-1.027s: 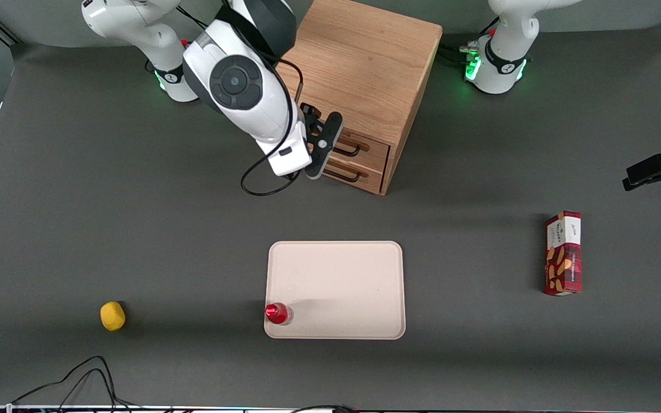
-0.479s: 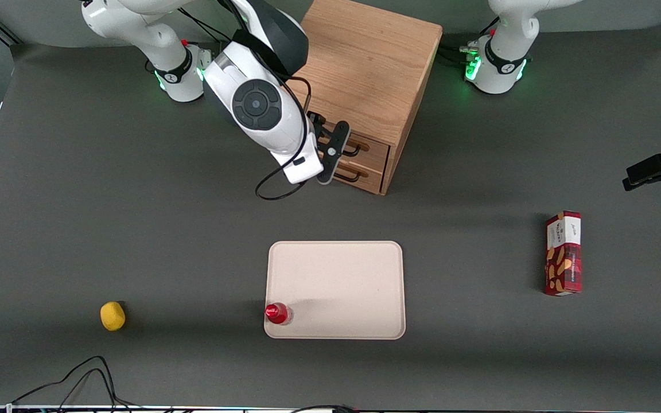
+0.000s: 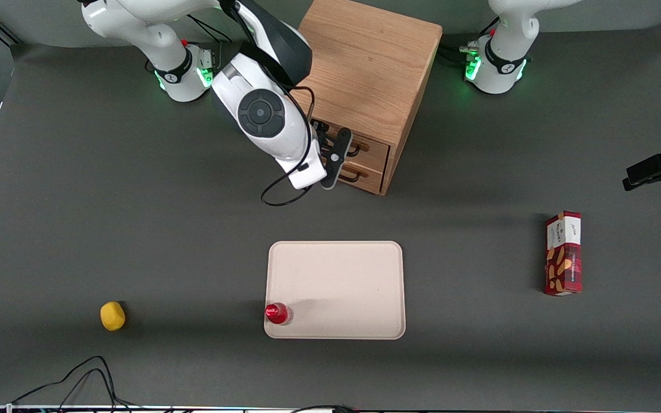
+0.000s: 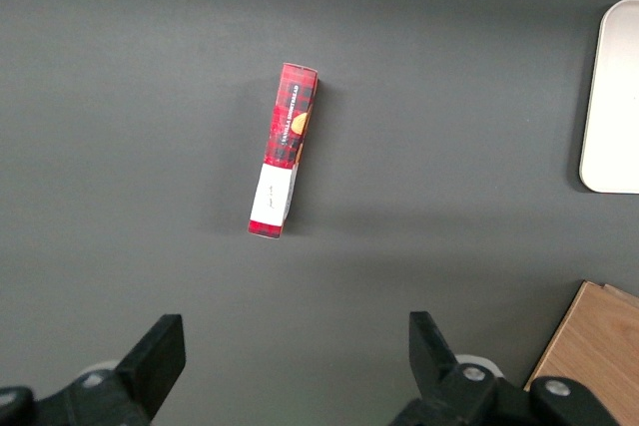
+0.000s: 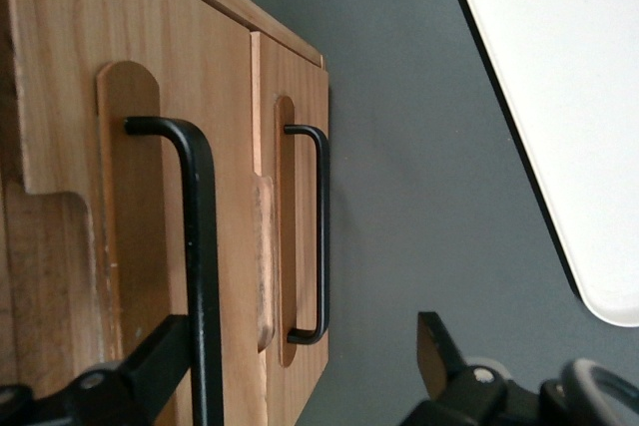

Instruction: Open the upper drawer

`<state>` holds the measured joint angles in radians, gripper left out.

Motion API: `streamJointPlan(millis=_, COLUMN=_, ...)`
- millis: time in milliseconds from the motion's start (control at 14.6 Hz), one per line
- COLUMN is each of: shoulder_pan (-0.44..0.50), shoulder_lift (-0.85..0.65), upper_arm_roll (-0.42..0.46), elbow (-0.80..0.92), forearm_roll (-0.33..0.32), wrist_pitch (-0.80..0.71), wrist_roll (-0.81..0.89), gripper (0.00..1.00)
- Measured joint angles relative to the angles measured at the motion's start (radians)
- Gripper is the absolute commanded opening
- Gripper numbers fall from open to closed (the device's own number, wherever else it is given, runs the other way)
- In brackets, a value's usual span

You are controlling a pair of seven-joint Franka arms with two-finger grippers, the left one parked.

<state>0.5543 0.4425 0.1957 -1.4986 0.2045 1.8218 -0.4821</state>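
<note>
The working arm's wrist covers much of the cabinet point(image 3: 365, 69) front, hiding part of the upper drawer point(image 3: 372, 148). That drawer sits closed, topmost in the cabinet, its face turned toward the tray point(image 3: 336, 287). Its black bar handle point(image 5: 203, 276) runs lengthwise along the drawer face. The gripper point(image 5: 300, 371) hovers in front of the drawers, fingers spread wide, one finger point(image 5: 160, 361) touching or just beside the handle, grasping nothing.

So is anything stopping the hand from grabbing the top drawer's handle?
Nothing visible. The hand is open right at the upper drawer, one finger against its handle.
</note>
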Motion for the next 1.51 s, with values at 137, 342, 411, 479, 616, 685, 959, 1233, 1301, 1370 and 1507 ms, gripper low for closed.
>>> streamJointPlan(millis=137, shoulder_pan=0.0, shoulder_lift=0.003, upper_arm_roll=0.002, elbow=-0.003, forearm_roll=0.0, wrist_pitch=0.012, wrist_roll=-0.005, gripper=1.0)
streamJointPlan(millis=342, shoulder_pan=0.0, shoulder_lift=0.015, upper_arm_roll=0.005, elbow=-0.007, forearm_roll=0.0, wrist_pitch=0.021, wrist_roll=-0.026, gripper=1.0)
streamJointPlan(millis=411, shoulder_pan=0.0, shoulder_lift=0.016, upper_arm_roll=0.005, elbow=-0.007, forearm_roll=0.0, wrist_pitch=0.021, wrist_roll=-0.028, gripper=1.0)
streamJointPlan(millis=479, shoulder_pan=-0.001, shoulder_lift=0.017, upper_arm_roll=0.005, elbow=-0.007, forearm_roll=0.0, wrist_pitch=0.021, wrist_roll=-0.029, gripper=1.0)
streamJointPlan(millis=616, shoulder_pan=-0.001, shoulder_lift=0.018, upper_arm_roll=0.005, elbow=-0.007, forearm_roll=0.0, wrist_pitch=0.022, wrist_roll=-0.037, gripper=1.0)
streamJointPlan(millis=685, shoulder_pan=-0.002, shoulder_lift=0.018, upper_arm_roll=0.005, elbow=-0.007, forearm_roll=0.0, wrist_pitch=0.022, wrist_roll=-0.046, gripper=1.0)
streamJointPlan(millis=959, shoulder_pan=-0.023, shoulder_lift=0.031, upper_arm_roll=0.003, elbow=-0.007, forearm_roll=-0.001, wrist_pitch=0.034, wrist_roll=-0.07, gripper=1.0)
streamJointPlan(millis=1233, shoulder_pan=-0.05, shoulder_lift=0.05, upper_arm_roll=-0.005, elbow=-0.007, forearm_roll=-0.002, wrist_pitch=0.045, wrist_roll=-0.095, gripper=1.0)
streamJointPlan(millis=1301, shoulder_pan=-0.053, shoulder_lift=0.052, upper_arm_roll=-0.006, elbow=-0.007, forearm_roll=-0.002, wrist_pitch=0.046, wrist_roll=-0.097, gripper=1.0)
streamJointPlan(millis=1370, shoulder_pan=-0.054, shoulder_lift=0.052, upper_arm_roll=-0.007, elbow=-0.006, forearm_roll=-0.002, wrist_pitch=0.047, wrist_roll=-0.097, gripper=1.0)
streamJointPlan(millis=1507, shoulder_pan=-0.055, shoulder_lift=0.052, upper_arm_roll=-0.015, elbow=-0.003, forearm_roll=-0.001, wrist_pitch=0.049, wrist_roll=-0.097, gripper=1.0)
